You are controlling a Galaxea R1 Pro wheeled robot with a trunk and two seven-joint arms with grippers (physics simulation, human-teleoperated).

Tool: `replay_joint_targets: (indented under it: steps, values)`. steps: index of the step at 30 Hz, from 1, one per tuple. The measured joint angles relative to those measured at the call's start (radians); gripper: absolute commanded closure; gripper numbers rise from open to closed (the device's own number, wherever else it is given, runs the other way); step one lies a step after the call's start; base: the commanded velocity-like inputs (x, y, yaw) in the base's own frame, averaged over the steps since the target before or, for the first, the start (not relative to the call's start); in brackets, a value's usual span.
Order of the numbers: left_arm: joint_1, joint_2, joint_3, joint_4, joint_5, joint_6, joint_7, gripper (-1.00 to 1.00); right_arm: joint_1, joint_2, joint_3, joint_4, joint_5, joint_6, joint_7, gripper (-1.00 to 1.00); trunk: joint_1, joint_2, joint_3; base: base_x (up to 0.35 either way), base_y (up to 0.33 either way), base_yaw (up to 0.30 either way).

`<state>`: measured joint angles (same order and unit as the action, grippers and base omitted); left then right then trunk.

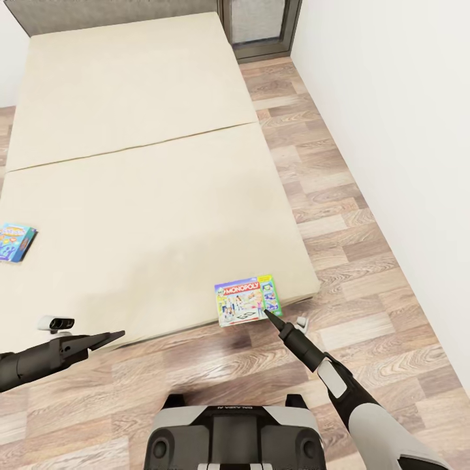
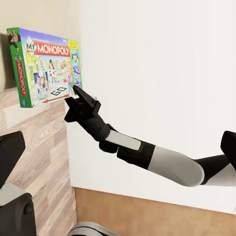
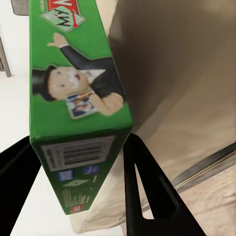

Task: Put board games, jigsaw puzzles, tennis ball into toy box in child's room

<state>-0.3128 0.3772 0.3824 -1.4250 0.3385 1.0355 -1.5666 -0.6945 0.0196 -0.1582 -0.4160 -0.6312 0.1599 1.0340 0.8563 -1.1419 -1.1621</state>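
The bed filled most of the head view, its plain beige mattress running from the near floor to a grey headboard at the far end. Held up in the right gripper at the near right corner of the mattress was the Monopoly board game, a pale box with green sides, close to the mattress edge. A second, small blue board game lay well apart from it at the left edge of the bed.

The right gripper reached forward from the near right and met the Monopoly box at its near right corner. In the right wrist view the box's green side (with the top-hatted mascot and a barcode on the end) stood between the two dark fingers, which sat on either side of the box's end; the jaws were spread about as wide as the box is thick, holding it. The left wrist view showed the same box with the right gripper's tip at its edge.

The left gripper hung over the wood plank floor just off the near edge of the bed, its fingers wide apart and holding nothing. The robot's grey base sat at the near centre, and a white wall ran along the right.
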Motion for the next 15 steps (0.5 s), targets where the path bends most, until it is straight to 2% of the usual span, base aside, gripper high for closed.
replay_joint_targets:
  steps: [11,15]
  values:
    - [0.000,0.000,0.001,0.000,0.000,0.000,0.000,-1.00,0.000,-0.007,0.002,-0.006,0.003,0.003,-0.005,1.00,-0.042,0.077,0.034,0.000,0.000,0.000]
    - [0.000,0.000,0.001,0.000,0.000,0.000,0.000,-1.00,0.000,-0.010,0.004,-0.012,0.005,0.041,-0.004,1.00,-0.058,0.105,0.047,0.000,0.000,0.000]
